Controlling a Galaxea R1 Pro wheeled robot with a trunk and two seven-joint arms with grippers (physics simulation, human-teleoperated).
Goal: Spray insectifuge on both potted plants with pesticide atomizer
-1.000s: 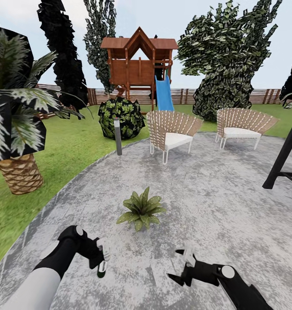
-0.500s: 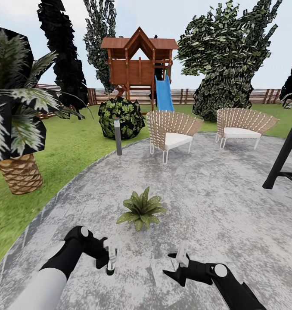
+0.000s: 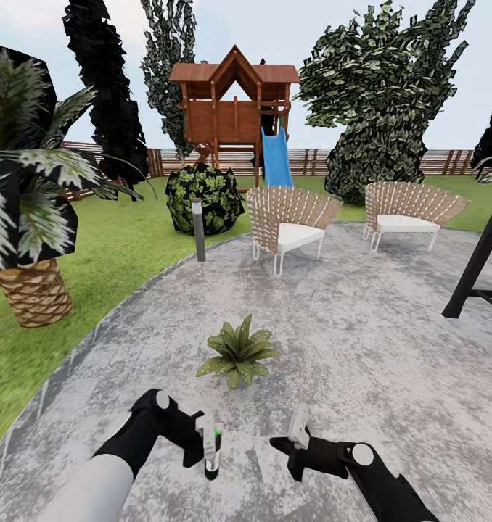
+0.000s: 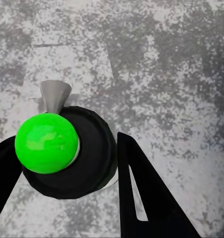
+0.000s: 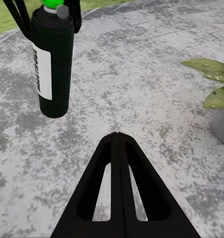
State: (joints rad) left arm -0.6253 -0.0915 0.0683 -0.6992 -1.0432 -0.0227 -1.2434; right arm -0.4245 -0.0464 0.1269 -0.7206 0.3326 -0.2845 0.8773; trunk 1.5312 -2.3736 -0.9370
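The left gripper has its jaws pinched on the pesticide atomizer, which hangs upright below the fingers, lifted off the stone patio. In the left wrist view the bottle is seen from above, with its bright green cap and the small grey nozzle between the two dark fingers. In the right wrist view the same dark-green bottle with a white band hangs in the air over the grey stone, gripped at the top. The right gripper holds nothing; in its own wrist view the two fingers lie pressed together along one line. It hovers low over the patio, just beside the atomizer. One potted plant stands on the patio a little ahead of both grippers and between them, and its leaves and grey pot show at the edge of the right wrist view. Nothing stands between the atomizer and this plant. Farther off are two woven chairs, a grey lamp post, a round dark bush, a palm on the lawn, a wooden play house with a blue slide and the brown fence.
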